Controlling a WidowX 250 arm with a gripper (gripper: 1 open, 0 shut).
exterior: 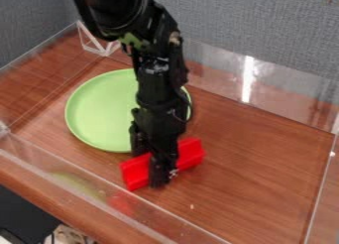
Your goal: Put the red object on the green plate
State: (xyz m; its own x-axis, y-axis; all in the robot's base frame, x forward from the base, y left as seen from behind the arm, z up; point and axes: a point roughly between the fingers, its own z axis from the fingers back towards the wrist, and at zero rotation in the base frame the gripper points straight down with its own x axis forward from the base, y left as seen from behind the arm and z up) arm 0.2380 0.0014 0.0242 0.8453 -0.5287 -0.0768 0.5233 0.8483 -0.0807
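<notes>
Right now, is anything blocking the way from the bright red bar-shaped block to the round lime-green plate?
Nothing visible does. The bright red bar-shaped block lies on the wooden table just beside the round lime-green plate; only the black gripper stands over the block.

Evenly and fairly brightly lit, seemingly from overhead. Soft white glare streaks on the clear wall (272, 74) at two o'clock and along the rim at seven o'clock. Slightly soft and grainy throughout; short, faint shadows only.
</notes>
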